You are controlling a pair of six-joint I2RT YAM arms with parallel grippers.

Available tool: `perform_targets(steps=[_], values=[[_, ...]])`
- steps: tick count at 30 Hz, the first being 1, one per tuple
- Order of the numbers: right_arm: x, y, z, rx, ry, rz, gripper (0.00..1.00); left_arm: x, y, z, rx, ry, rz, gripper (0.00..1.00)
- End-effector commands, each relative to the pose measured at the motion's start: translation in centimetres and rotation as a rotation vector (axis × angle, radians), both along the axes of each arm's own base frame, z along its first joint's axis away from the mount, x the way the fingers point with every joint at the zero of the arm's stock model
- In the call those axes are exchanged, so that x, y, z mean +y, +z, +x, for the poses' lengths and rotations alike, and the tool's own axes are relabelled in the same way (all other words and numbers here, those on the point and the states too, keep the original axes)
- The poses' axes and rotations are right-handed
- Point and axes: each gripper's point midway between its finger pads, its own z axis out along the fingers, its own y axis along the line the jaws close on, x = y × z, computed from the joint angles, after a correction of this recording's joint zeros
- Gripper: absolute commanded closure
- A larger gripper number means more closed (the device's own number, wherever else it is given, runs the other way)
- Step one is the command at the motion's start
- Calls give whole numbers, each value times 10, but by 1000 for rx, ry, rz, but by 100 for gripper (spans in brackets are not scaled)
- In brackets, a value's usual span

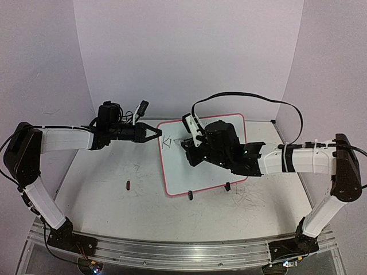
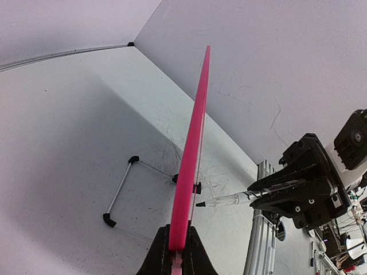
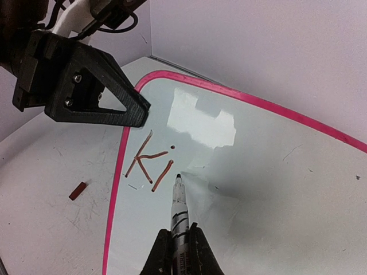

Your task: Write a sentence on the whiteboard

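Note:
The whiteboard point(image 1: 179, 172), white with a pink frame, lies tilted in the middle of the table. My left gripper point(image 1: 159, 133) is shut on its upper left edge; in the left wrist view the pink rim point(image 2: 194, 137) runs up from between the jaws of that gripper point(image 2: 176, 243). My right gripper point(image 3: 179, 240) is shut on a whiteboard marker point(image 3: 179, 206) over the board point(image 3: 269, 172). The marker's tip is at the surface just right of the sentence point(image 3: 150, 161), which reads only "Ki" in reddish strokes. From above, the tip shows just past the right gripper's fingers.
A small red-brown cap point(image 1: 128, 184) lies on the table left of the board. Two black clip feet point(image 1: 190, 196) stick out from the board's near edge. A wire stand point(image 2: 120, 192) shows under the board. The right arm's black cable point(image 1: 246, 97) loops above the board.

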Motion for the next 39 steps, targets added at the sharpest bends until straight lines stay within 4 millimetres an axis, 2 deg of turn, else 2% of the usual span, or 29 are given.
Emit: perform_targets(steps=[1, 11, 31, 39], values=[[4, 35, 9, -61, -23, 70, 100, 1, 21, -5, -75, -3, -18, 100], [7, 35, 12, -66, -29, 66, 100, 1, 20, -5, -71, -4, -18, 100], [4, 16, 18, -54, -65, 22, 100, 1, 20, -5, -70, -6, -19, 100], [2, 3, 12, -18, -51, 9, 100, 0, 21, -6, -71, -9, -20, 100]])
